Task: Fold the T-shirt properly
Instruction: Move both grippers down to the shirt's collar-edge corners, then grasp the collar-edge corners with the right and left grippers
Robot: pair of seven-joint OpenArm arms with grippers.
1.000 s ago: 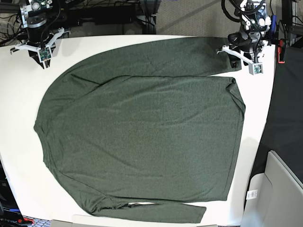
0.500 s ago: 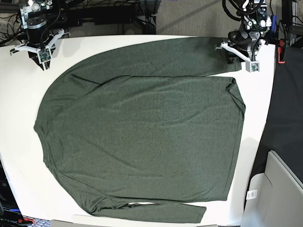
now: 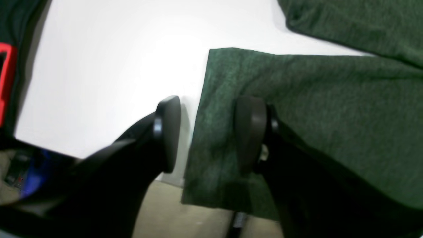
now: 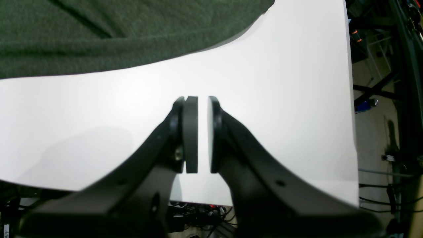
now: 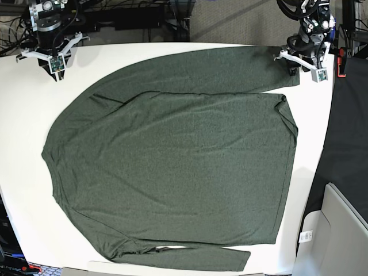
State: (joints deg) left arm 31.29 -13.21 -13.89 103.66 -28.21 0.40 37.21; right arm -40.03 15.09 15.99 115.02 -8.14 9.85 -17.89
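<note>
The dark olive-green T-shirt (image 5: 172, 161) lies spread flat on the white table (image 5: 23, 115), with one long sleeve along the far edge and the other along the near edge. My left gripper (image 5: 296, 62) hovers at the far sleeve's cuff. In the left wrist view this gripper (image 3: 210, 132) is open: one finger (image 3: 251, 132) is over the cuff fabric (image 3: 330, 115) and the other (image 3: 168, 132) is over bare table. My right gripper (image 5: 52, 60) sits at the far left corner. It is shut and empty (image 4: 202, 132) above bare table, with the shirt's edge (image 4: 99, 33) beyond it.
A black surface (image 5: 348, 126) borders the table on the right, with a red object (image 5: 342, 60) near my left arm. A grey bin (image 5: 345, 230) stands at the lower right. Cables and stands crowd the floor behind the far edge (image 5: 144, 23).
My left arm has drawn back toward the far table edge, so more of the sleeve cuff shows. The right arm shifted slightly toward the far edge. The shirt body lies as before.
</note>
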